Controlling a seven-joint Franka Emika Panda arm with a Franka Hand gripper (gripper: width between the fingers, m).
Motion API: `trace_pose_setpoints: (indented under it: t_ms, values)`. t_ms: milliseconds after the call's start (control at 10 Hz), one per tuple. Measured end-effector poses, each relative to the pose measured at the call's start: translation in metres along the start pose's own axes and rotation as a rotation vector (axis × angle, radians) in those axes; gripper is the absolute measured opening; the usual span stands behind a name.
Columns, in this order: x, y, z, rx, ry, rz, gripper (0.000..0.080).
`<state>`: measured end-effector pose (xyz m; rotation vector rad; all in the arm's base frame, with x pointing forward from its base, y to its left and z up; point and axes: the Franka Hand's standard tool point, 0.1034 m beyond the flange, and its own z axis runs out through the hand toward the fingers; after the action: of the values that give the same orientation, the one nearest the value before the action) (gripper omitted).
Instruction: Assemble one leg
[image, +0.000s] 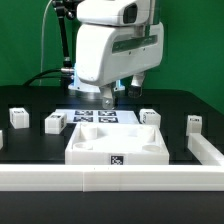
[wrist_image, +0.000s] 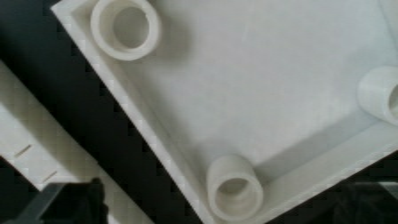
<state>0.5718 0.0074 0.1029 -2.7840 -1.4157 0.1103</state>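
Several small white legs with marker tags stand on the black table: three at the exterior view's left (image: 18, 117) (image: 54, 123) and two at its right (image: 148, 117) (image: 194, 123). None shows in the wrist view. The large flat white panel (image: 115, 142) with round recesses lies in the middle. My gripper (image: 106, 96) hangs well above the panel, open and empty. In the wrist view the gripper (wrist_image: 217, 202) has its dark fingers (wrist_image: 63, 195) spread wide over the panel (wrist_image: 231, 90), above one corner recess (wrist_image: 237, 185).
The marker board (image: 97, 117) lies behind the panel. A white rail (image: 110, 180) runs along the table's front and another (image: 205, 150) along the exterior view's right. A white strip (wrist_image: 27, 120) lies beside the panel in the wrist view.
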Motion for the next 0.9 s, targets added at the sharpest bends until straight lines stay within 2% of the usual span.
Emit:
trace_pose_setpoints:
  t_ms: [600,700,900]
  values:
    - [0.0,0.0,0.0,0.001,-0.001,0.0,0.065]
    - [-0.001,-0.001,0.003,-0.009,0.008,-0.056,0.065]
    - [-0.01,-0.019,0.019,-0.017,0.017,-0.21,0.065]
